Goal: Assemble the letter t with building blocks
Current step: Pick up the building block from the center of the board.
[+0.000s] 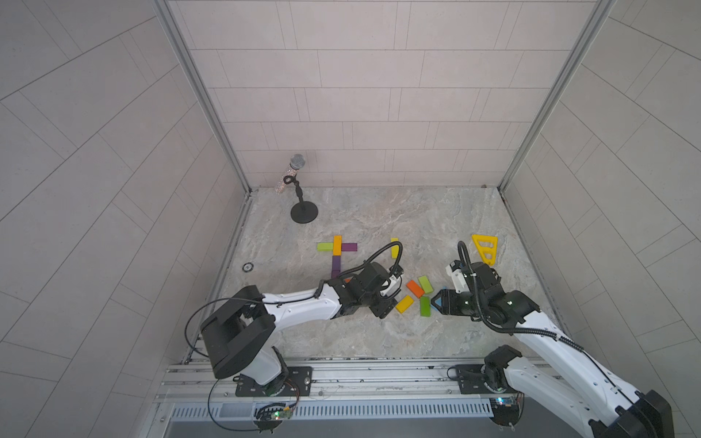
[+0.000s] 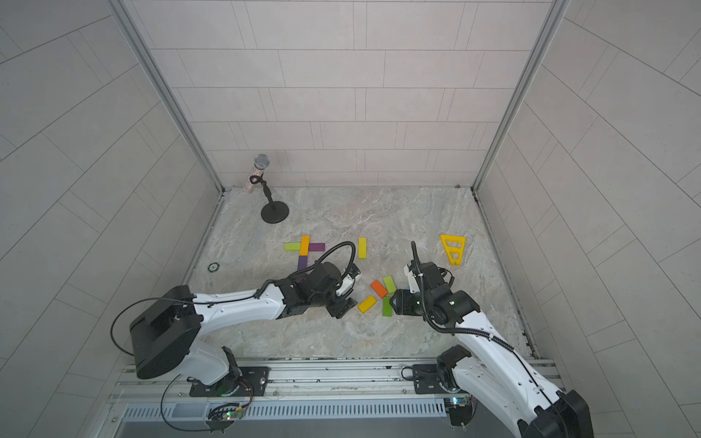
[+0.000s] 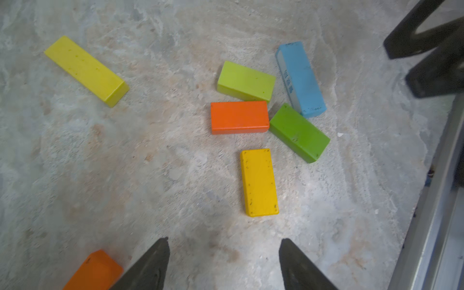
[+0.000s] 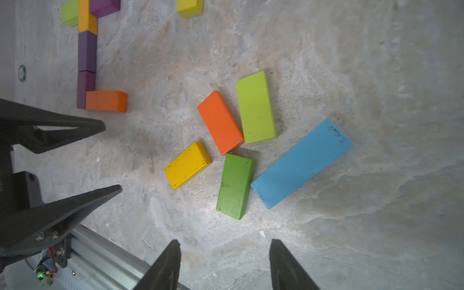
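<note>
I see my left hand (image 3: 224, 251) and right hand (image 4: 225, 248) with fingers apart, both empty. Loose building blocks (image 1: 415, 289) lie between them mid-bench. The cross of blocks (image 1: 337, 248) lies nearer the left edge.

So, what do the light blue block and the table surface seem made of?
Light blue block: likely painted wood, matte; dark chips along its edges. Table surface: marbled stone or a stone-print sheet, matte; grey-beige veining, unclear which.
</note>
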